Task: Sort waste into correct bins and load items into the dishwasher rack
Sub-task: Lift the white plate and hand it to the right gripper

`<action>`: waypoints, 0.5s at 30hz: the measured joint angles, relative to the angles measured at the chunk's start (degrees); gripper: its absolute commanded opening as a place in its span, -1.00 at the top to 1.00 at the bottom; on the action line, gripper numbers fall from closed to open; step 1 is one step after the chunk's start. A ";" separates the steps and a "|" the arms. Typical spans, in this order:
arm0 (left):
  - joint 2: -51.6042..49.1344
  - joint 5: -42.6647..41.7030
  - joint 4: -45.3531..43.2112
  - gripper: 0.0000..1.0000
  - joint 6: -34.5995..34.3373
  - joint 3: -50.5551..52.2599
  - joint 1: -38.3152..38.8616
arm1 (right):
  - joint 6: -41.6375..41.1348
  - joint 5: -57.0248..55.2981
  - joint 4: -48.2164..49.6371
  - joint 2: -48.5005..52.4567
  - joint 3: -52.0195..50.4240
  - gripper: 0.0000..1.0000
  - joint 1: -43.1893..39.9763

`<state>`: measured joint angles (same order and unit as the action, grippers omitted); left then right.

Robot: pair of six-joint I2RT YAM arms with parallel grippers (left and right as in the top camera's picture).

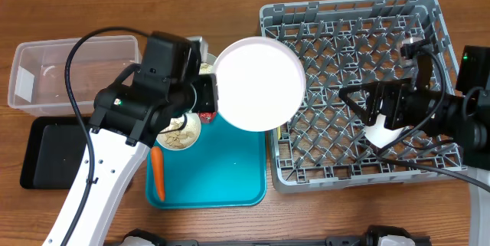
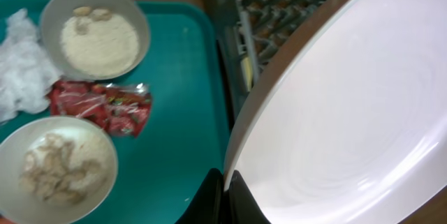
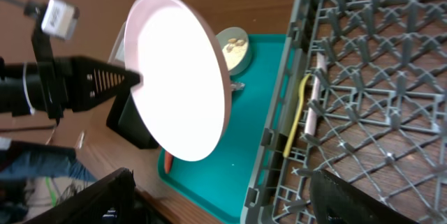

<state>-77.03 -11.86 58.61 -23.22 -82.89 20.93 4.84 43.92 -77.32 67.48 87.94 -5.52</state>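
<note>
My left pincer (image 1: 213,97) pinches the plate (image 1: 259,83) by its rim, face up, nearly level, aloft between teal tray (image 1: 230,177) and rack (image 1: 348,7). My left arm (image 1: 99,171) reaches rightward; my right pincer (image 3: 230,199) hangs spread over the rack.

Left arm white, right arm white too

The left arm (image 1: 92,185) is a long white shell ending in a boxy black wrist, with a black cable (image 1: 70,70) looping off it. The right arm (image 1: 440,112) is white with a black wrist, strung with thin black wires. The left end effector (image 3: 140,77) has black, triangle-webbed fingers (image 3: 98,81).
</note>
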 measured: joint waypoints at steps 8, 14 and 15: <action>0.00 -7.91 -4.74 0.92 2.67 -0.09 0.33 | 4.92 2.49 1.64 1.84 -2.14 -0.62 7.48; 0.00 -9.88 -6.16 0.92 2.89 -0.09 2.45 | 5.99 0.66 5.86 2.64 -2.14 -0.47 13.05; 0.00 -10.19 -6.32 0.92 2.89 -0.09 2.78 | 6.16 0.33 6.14 3.02 -2.14 -0.44 13.27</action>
<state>-77.03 -22.04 52.29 -20.34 -82.98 23.70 11.00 44.25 -71.18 70.50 85.80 7.75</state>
